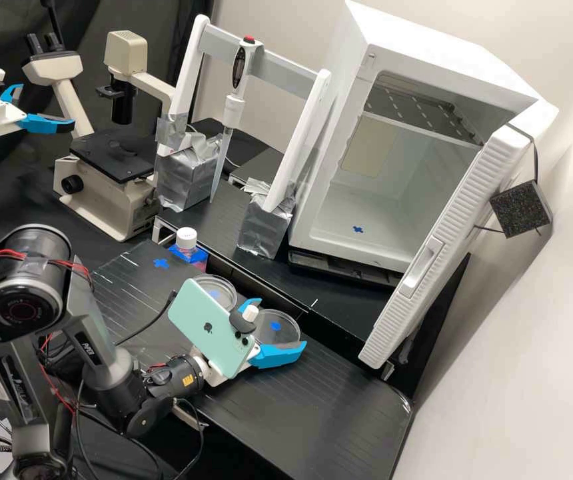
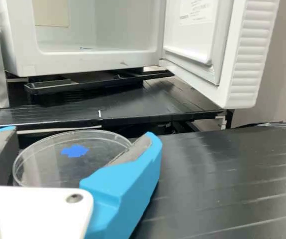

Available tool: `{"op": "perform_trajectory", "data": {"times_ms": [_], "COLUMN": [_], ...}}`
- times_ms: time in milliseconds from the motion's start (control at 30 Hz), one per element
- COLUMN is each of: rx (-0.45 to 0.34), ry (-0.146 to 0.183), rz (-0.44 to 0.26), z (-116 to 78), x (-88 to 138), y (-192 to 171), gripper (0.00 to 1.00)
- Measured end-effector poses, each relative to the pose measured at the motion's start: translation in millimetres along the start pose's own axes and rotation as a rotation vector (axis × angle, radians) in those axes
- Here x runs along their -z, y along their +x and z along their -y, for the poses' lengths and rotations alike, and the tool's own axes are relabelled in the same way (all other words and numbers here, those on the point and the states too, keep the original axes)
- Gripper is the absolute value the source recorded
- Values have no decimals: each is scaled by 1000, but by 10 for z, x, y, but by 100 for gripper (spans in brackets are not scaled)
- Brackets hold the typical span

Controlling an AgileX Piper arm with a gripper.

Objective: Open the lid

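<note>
- On the bench [image 1: 320, 413], seen in the high view, lies a clear round dish [image 1: 288, 323] with a blue mark [image 1: 275, 326] showing in it; whether its lid is on, I cannot tell.
- Directions below run from that dish in the high view, twelve o'clock being straight up.
- The gripper [image 1: 282, 323] is at the dish, its two fingers [image 1: 280, 355] apart. In the wrist view, the gripper [image 2: 78, 137] shows the dish between those fingers; whether either finger touches it, I cannot tell.
- At nine o'clock a pale green phone [image 1: 210, 327] sits tilted on the gripper, and the arm [image 1: 183, 377] comes in from eight.
- At ten o'clock, just beside, lies a second round dish [image 1: 232, 287], with a blue mark showing in it too.
- Between ten and eleven, beyond that second dish, stands a bottle [image 1: 186, 239] with a white cap; farther out is a microscope [image 1: 110, 150].
- Toward eleven, a pipette [image 1: 235, 107] hangs tip down in a stand [image 1: 298, 140] with foil-wrapped feet.
- At one o'clock is a white cabinet [image 1: 333, 187], its door [image 1: 446, 247] open and reaching round past three.
</note>
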Motion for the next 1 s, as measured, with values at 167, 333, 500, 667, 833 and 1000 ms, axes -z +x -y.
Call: {"op": "perform_trajectory", "data": {"times_ms": [167, 333, 500, 667, 833, 1000], "rx": [-15, -59, -116, -113, -131, -95], "ry": [-15, -14, 28, 70, 80, 123], "rz": [-16, -87, -203, -399, -513, -506], "z": [-10, -59, -128, -82, 53, 156], "x": [53, 227, 475, 855, 1147, 1159], "y": [-42, -104, -194, -317, -383, -321], "gripper": [100, 100, 100, 100, 100, 100]}}
